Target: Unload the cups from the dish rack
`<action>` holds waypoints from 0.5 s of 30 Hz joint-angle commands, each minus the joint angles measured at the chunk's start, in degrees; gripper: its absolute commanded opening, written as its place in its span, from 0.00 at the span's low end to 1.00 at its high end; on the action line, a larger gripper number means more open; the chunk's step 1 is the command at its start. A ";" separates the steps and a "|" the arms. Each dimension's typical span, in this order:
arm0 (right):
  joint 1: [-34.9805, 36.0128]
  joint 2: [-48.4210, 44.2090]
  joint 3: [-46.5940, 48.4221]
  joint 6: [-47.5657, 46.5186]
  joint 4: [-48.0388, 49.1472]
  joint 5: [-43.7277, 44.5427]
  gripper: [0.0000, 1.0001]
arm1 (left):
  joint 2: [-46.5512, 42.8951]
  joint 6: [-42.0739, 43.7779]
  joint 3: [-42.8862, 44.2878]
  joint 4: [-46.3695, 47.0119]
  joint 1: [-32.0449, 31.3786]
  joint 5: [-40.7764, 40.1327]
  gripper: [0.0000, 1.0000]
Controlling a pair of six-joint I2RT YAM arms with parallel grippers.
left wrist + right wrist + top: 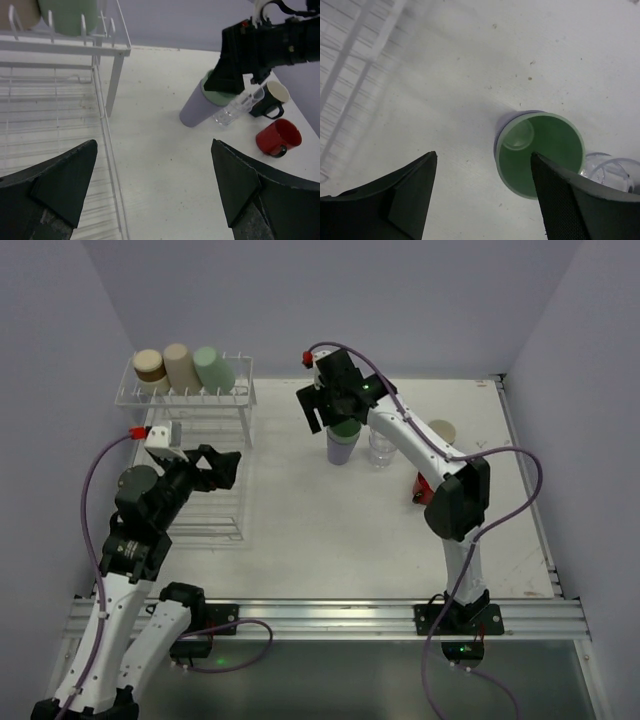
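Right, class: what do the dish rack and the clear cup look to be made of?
Dish rack: thin white wire, likely coated metal, judging by slim smooth bars. Clear cup: see-through, glossy; glass or clear plastic, can't tell which.

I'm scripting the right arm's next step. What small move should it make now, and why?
Probably lift the right gripper straight up. Its jaws stand open above the green cup, which sits nested in the purple cup, so nothing is held. The clear glass stands close beside, so a sideways move risks knocking it. Three cups wait on the shelf of the dish rack.
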 commanded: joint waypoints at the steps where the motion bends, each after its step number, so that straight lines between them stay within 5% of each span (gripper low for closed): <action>1: 1.08 -11.09 -3.12 -0.10 7.48 -2.26 0.78 | 4.72 -1.33 11.47 0.63 -0.23 -6.02 1.00; 9: 1.52 -39.30 -39.12 7.11 32.16 -11.57 0.78 | 25.02 -1.86 34.52 -2.54 -0.23 -12.10 1.00; 15: 1.52 -47.75 -50.68 8.61 37.30 -12.29 0.76 | 40.05 0.42 49.30 -4.91 -0.31 -15.70 0.96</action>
